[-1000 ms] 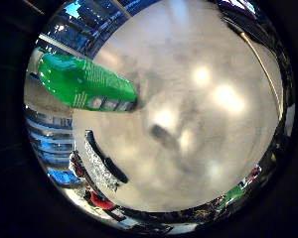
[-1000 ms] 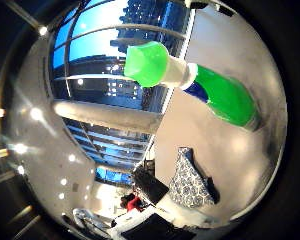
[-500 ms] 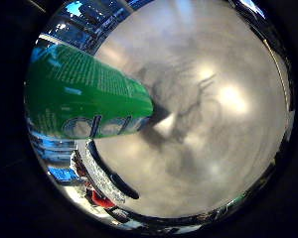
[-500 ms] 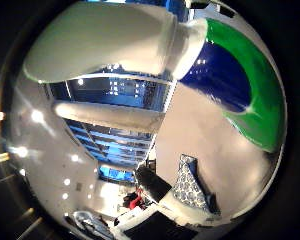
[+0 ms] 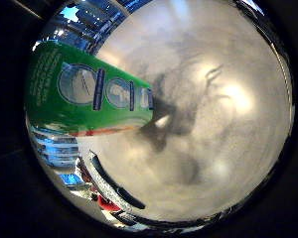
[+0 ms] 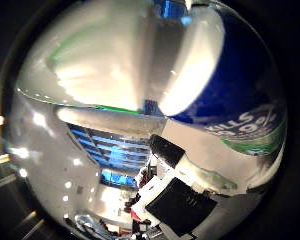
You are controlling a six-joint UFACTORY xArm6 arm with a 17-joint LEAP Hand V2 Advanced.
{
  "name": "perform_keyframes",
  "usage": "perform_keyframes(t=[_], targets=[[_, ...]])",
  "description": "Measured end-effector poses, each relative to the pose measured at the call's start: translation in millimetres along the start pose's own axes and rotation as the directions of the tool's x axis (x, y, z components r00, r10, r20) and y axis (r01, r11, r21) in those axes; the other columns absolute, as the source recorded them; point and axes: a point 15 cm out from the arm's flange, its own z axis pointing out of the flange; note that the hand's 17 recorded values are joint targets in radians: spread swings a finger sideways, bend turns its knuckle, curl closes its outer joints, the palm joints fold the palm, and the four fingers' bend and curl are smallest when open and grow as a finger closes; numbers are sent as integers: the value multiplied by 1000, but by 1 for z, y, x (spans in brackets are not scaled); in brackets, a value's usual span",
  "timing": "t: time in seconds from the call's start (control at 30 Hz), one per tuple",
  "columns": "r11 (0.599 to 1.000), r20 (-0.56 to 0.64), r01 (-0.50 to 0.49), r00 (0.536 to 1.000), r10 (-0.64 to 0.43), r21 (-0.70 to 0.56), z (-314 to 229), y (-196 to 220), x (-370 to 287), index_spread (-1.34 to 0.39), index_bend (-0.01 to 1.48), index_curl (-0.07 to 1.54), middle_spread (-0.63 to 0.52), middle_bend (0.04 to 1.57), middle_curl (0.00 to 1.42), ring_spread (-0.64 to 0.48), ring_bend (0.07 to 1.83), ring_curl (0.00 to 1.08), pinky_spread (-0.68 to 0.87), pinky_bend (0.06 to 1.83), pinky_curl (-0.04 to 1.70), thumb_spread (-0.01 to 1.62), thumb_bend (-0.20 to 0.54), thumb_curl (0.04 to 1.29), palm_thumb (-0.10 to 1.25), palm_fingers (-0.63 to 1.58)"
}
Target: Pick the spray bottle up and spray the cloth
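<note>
The spray bottle stands on the grey table (image 5: 223,149), very close to my palm. In the right little finger side palm view its green body (image 5: 84,91) with round label marks fills one side. In the right thumb side palm view its white spray head (image 6: 100,55) and blue label band (image 6: 225,95) fill much of the picture. A black and white part of my hand (image 6: 180,198) shows beside the bottle. The patterned cloth (image 5: 107,181) lies flat on the table, a short way from the bottle's base.
Tall windows with pale frames (image 6: 110,150) stand beyond the table's edge. A small red thing (image 5: 102,203) lies past the cloth near the table's edge. A shadow of my hand (image 5: 194,104) falls on the table beside the bottle.
The bottle has grown from small to filling much of both views: my palm has come up close to it. A part of my hand now shows in the thumb side view and hides the cloth there.
</note>
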Motion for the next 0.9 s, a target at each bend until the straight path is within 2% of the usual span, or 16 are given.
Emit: perform_keyframes(t=[0.23,0.27,0.4,0.47,0.6,0.73,0.8,0.9], targets=[[1000,31,7,1000,-6,-21,5,2,-7,-270,202,315,-40,490,420,-78,761,333,115,522,245,969,-24,307,576,732],[1000,33,9,999,-8,-21,5,1,-9,-297,212,321,-65,519,429,-101,814,339,59,555,237,967,-21,309,585,884],[999,60,12,998,-10,-39,7,2,-14,-366,265,384,-117,599,475,-147,896,386,-137,696,260,963,-22,314,621,1120],[999,80,19,997,-15,-50,9,3,-19,-390,356,436,-138,673,506,-160,944,408,-253,736,268,960,-19,316,644,1244],[998,96,21,995,-16,-55,10,-1,-19,-391,532,540,-136,845,558,-162,1040,442,-423,860,304,958,-18,331,720,1302],[997,118,13,993,-4,-71,9,3,-17,-347,721,619,-125,931,568,-156,1095,458,-443,968,359,949,-14,353,795,1349],[997,131,12,991,-1,-80,8,5,-17,-330,767,634,-116,955,569,-155,1112,462,-438,986,373,946,-16,359,813,1350],[996,157,31,987,-17,-86,8,-1,-25,-289,889,666,-104,1033,587,-155,1181,485,-364,1089,430,934,-3,399,898,1405]])
